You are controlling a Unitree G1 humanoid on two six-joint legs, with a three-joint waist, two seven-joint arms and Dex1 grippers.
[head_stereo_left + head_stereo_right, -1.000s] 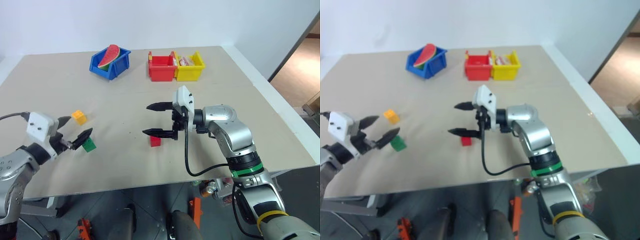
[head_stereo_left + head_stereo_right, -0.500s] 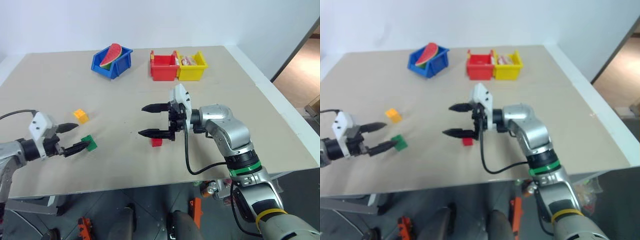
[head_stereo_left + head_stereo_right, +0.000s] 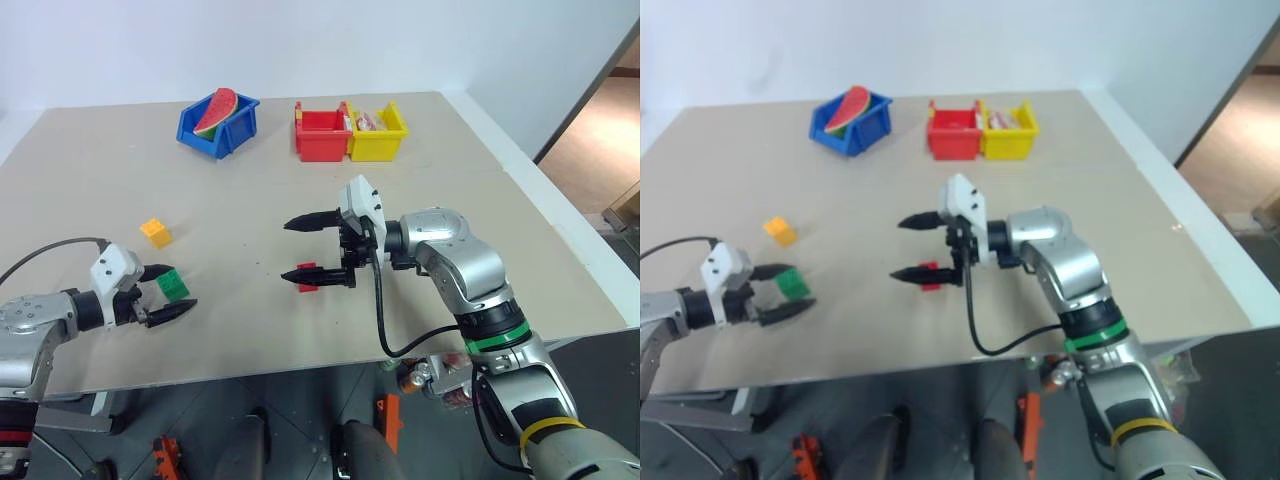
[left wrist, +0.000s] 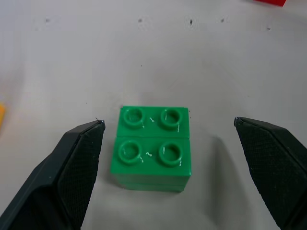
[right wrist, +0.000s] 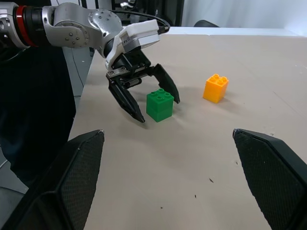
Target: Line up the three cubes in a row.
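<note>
Fingers of my left gripper (image 3: 166,292) stand spread around the green cube (image 4: 151,147) without touching it, orange-yellow cube (image 3: 155,231) at its eleven o'clock, red cube (image 3: 308,278) beneath my unclenched right gripper (image 3: 305,248).

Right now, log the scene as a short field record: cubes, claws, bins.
green cube: on the table, between the open left claw's fingers, not gripped
orange cube: on the table, behind the green one
red cube: on the table, by the right claw's lower finger
right claw: open, empty
blue bin: holds a watermelon slice
red bin, yellow bin: side by side at the back
</note>
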